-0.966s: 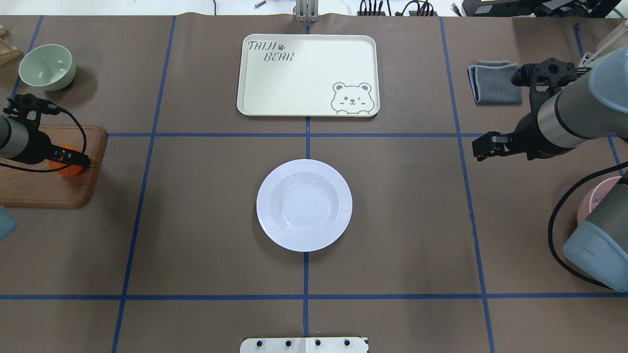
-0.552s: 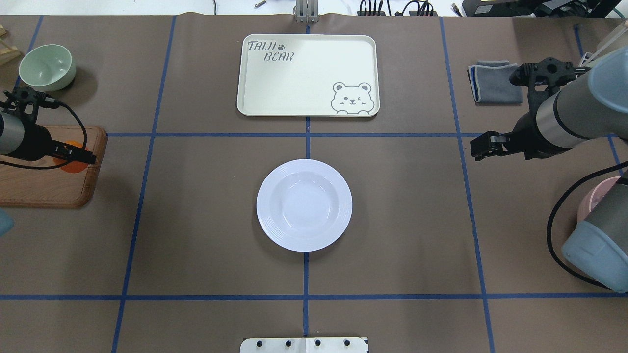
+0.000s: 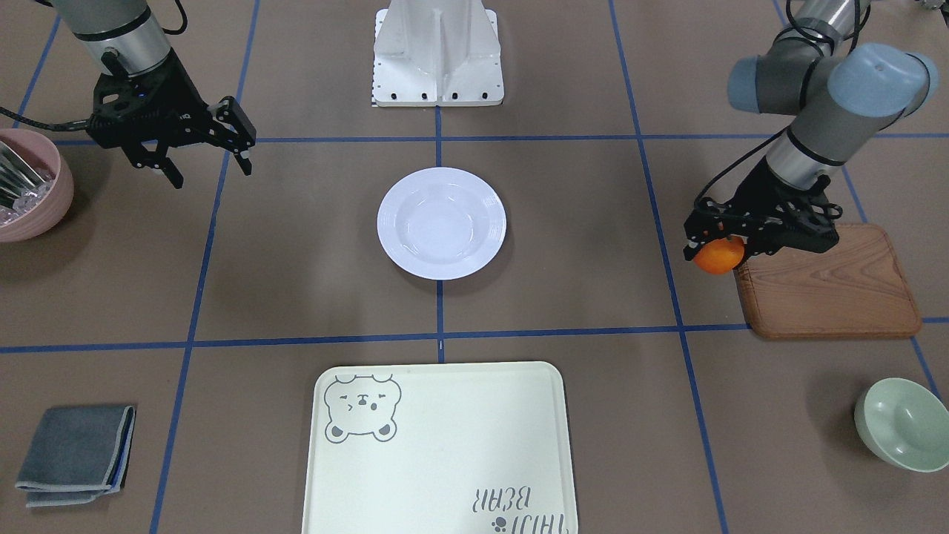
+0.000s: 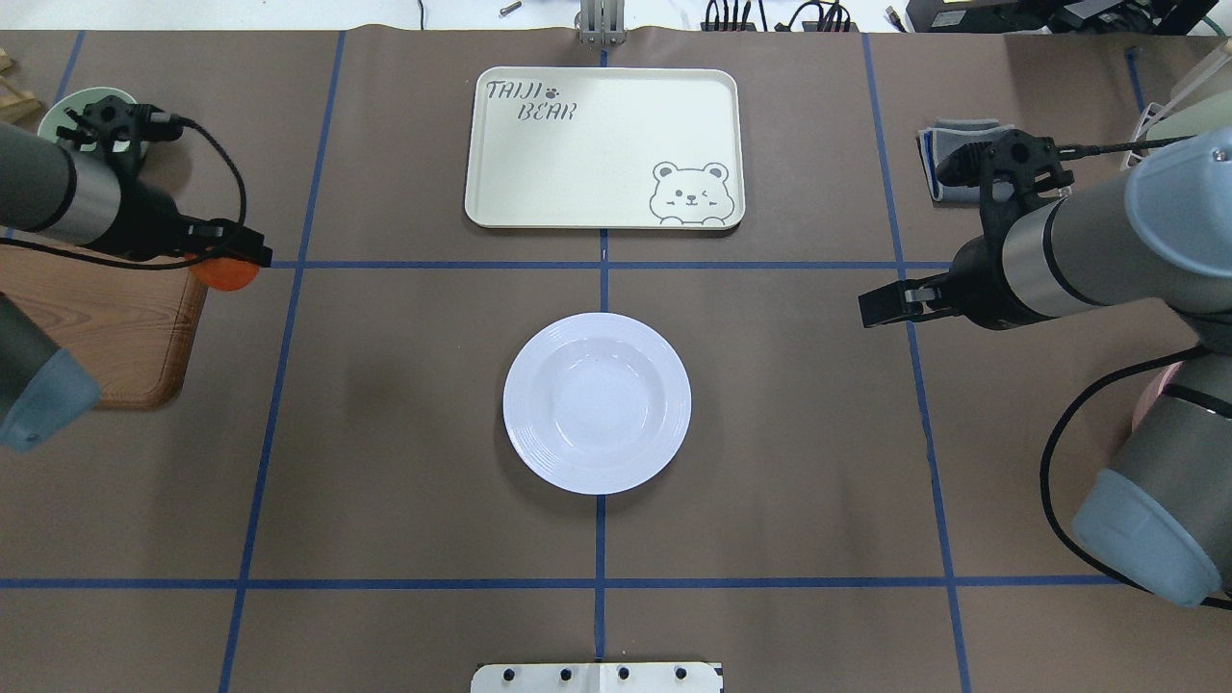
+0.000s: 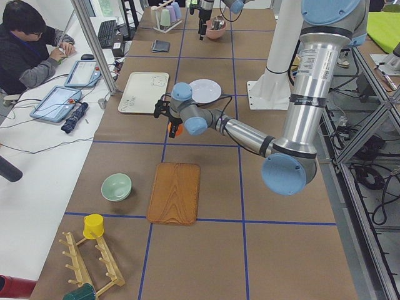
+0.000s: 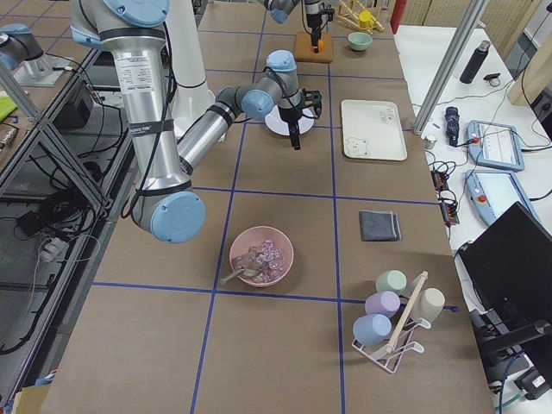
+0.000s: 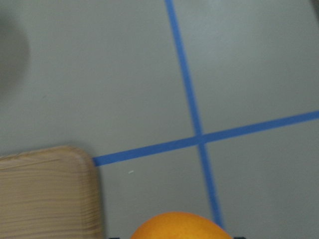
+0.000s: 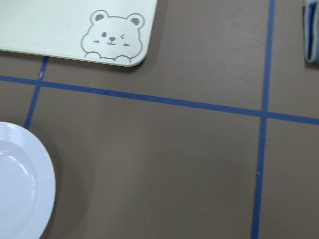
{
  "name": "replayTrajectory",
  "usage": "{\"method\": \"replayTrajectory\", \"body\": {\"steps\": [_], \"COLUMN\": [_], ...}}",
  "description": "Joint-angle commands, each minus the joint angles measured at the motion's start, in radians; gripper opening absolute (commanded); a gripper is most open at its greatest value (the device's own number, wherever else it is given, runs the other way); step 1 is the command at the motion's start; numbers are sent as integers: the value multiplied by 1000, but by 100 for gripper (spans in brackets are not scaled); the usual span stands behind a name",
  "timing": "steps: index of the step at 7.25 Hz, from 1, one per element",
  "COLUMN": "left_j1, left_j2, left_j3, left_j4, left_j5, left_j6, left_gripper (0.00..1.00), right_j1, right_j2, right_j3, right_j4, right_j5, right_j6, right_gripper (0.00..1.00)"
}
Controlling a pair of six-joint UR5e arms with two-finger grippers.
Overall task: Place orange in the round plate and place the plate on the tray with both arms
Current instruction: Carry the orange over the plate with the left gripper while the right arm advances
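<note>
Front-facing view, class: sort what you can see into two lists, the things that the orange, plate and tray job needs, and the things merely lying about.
For the job:
orange, held in the left gripper
round plate, nothing in it
tray
right gripper, jaws apart

Lying about:
wooden board
pale green bowl
folded grey cloth
pink bowl

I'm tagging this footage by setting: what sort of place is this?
Probably a robotics lab's data-collection station: the table is gridded with blue tape, a left arm and a right arm reach over it, and a person sits by tablets alongside.
</note>
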Motion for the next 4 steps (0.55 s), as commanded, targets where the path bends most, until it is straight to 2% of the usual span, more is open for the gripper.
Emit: {"method": "replayTrajectory", "body": {"steps": [1, 2, 4], "left_j1": [147, 211, 384], "left_j2": [-214, -328, -421], "left_j3": [-22, -13, 33], "left_j4": [228, 357, 395], "left_j5": [121, 172, 322], "left_j6": [-177, -246, -367], "left_gripper": [0, 0, 0], "right_j1": [-57, -67, -71], "right_j2": [0, 0, -4], "right_j3": [-58, -63, -67], "right_j4": [225, 238, 238], "right_j5": [-19, -19, -7], "right_j6": [-34, -18, -2], "right_gripper": [100, 100, 100]}}
